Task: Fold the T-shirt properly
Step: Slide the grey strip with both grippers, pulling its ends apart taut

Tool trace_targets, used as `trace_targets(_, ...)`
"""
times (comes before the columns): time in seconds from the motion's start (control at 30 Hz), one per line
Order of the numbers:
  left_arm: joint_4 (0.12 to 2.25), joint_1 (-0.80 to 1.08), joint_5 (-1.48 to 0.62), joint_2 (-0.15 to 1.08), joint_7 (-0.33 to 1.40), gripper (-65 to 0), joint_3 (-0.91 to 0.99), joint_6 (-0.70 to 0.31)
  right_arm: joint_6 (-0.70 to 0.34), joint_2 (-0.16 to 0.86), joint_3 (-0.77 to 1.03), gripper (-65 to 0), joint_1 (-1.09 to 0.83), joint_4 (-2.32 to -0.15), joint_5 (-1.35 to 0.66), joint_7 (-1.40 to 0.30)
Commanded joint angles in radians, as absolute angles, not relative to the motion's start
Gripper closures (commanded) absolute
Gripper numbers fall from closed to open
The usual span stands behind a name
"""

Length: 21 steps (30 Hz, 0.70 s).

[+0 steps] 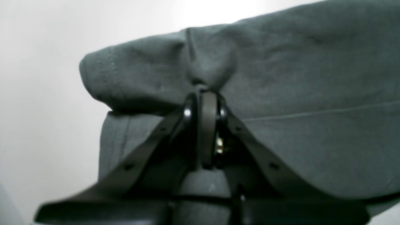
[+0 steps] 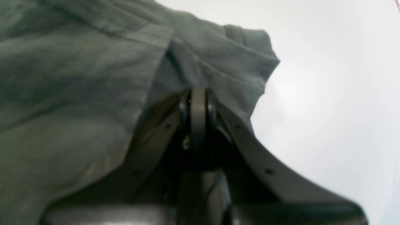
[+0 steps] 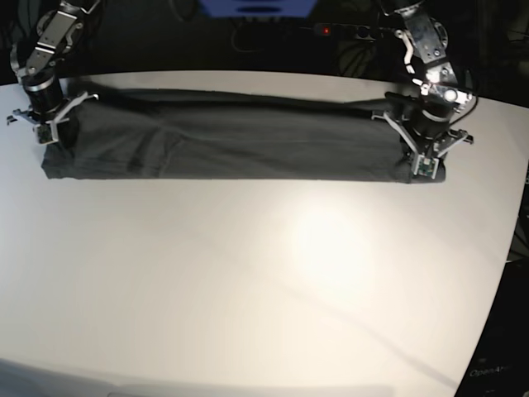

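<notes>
The dark charcoal-grey T-shirt (image 3: 231, 141) lies as a long, wrinkled band across the far part of the white table (image 3: 264, 281), pulled out between both arms. My left gripper (image 3: 423, 161) holds its right end in the base view. In the left wrist view the left gripper (image 1: 204, 89) is shut, with a bunched fold of the T-shirt (image 1: 297, 78) pinched at the tips. My right gripper (image 3: 48, 136) holds the left end. Seen from the right wrist, the right gripper (image 2: 197, 90) is shut on the T-shirt (image 2: 78, 78) near a hemmed corner.
Behind the table's far edge, the dark background holds a blue object (image 3: 256, 8) and a small red light (image 3: 327, 31). The table's curved right edge (image 3: 508, 248) runs close to my left arm. Bright lamp glare sits on the tabletop (image 3: 331, 240).
</notes>
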State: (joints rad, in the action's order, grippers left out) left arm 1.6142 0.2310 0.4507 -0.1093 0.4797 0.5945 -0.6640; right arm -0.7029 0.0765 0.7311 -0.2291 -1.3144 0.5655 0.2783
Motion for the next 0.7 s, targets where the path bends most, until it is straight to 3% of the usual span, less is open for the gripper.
trace_targets(0.0,1.610,0.271,0.545,-0.125,0.662,-2.6,0.598,-0.698,-0.698,0.087,0.734,-0.6,-0.229,-1.311,0.598,0.223)
trace_targets(0.53,1.724,0.239,0.538,-0.151,0.665,-2.6,0.535,-0.698,-0.698,0.097,0.733,-0.6,-0.196,-1.253,0.664,0.228)
trace_targets(0.67,1.787,0.239,0.536,-0.151,0.759,-2.6,0.467,-0.698,-0.698,0.127,0.737,-0.6,-0.159,-1.187,0.664,0.222)
